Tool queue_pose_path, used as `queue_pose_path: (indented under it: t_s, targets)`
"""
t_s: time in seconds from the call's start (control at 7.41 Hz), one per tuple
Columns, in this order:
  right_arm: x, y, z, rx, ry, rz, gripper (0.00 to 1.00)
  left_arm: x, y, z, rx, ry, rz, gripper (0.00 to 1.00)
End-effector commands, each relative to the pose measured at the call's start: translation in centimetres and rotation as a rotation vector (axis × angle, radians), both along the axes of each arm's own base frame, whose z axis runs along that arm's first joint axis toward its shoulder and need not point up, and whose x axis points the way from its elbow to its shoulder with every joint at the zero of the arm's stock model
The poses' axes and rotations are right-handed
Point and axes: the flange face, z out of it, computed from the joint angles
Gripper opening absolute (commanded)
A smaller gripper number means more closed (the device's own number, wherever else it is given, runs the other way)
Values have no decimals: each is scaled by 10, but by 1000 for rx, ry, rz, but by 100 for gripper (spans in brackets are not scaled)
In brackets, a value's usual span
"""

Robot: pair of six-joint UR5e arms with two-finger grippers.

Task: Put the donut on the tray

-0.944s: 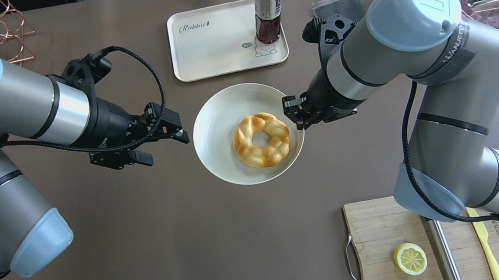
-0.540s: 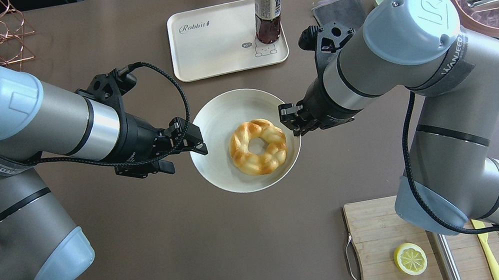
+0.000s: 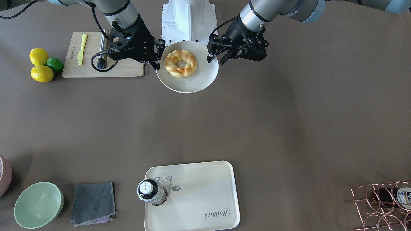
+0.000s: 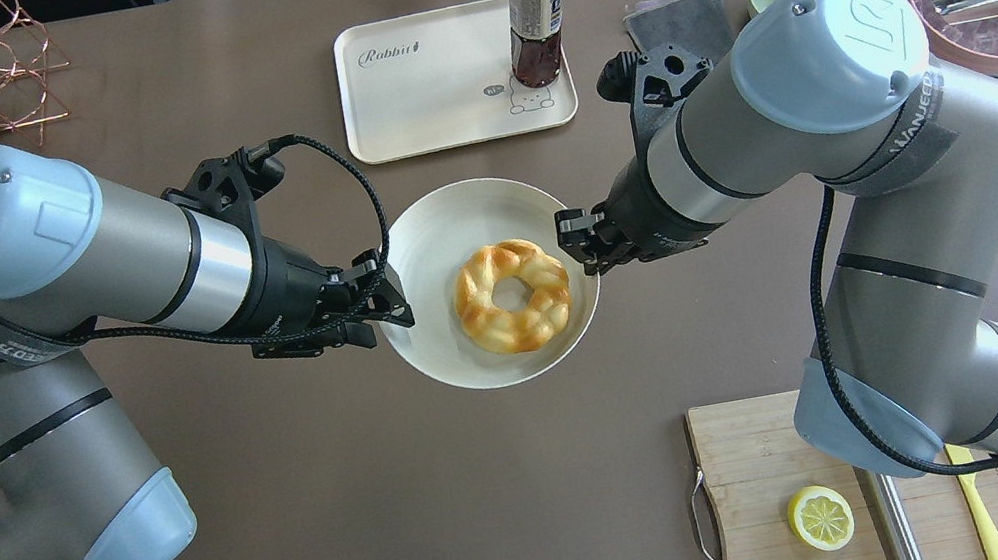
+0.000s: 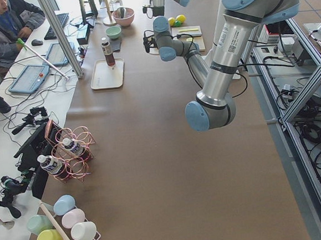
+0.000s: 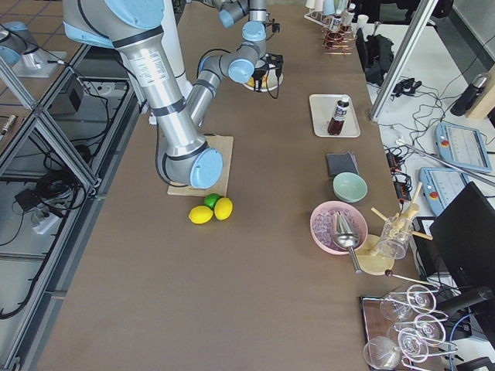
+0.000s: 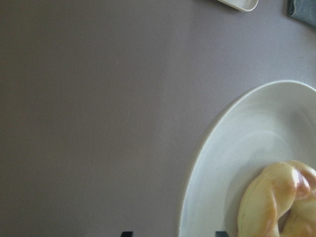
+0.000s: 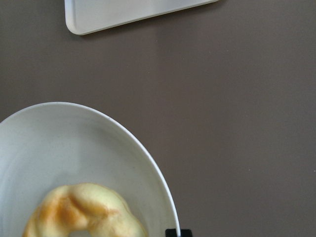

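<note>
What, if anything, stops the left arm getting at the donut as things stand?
Probably nothing, so yes. The left gripper is open at the near rim of the plate, with the rim between its fingers. The donut lies uncovered just beyond, and nothing stands between them.

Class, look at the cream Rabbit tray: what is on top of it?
Only a dark bottle stands upright on the tray, by its cartoon print, hiding the patch beneath. The donut lies on the round plate.
</note>
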Motion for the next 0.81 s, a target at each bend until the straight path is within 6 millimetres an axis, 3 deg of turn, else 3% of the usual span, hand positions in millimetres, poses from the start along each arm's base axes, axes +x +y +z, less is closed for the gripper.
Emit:
queue_pose_path:
  t_s: [0.0, 0.13, 0.27, 0.54, 0.67]
  targets:
    - [2, 2, -5, 0, -14, -6, 0, 1, 0, 1, -1, -2, 0, 5]
    - [3, 4, -7, -8, -19, -2, 0, -1, 1, -1, 2, 3, 2, 0]
    - [-1, 7, -6, -41, -18, 24, 99, -1, 1, -1, -1, 4, 4, 0]
    - [-14, 22, -11, -76, -23, 91, 100, -1, 1, -3, -48, 10, -16, 0]
    - [-7, 20, -13, -78, -30, 94, 100, -1, 1, -2, -51, 8, -16, 0]
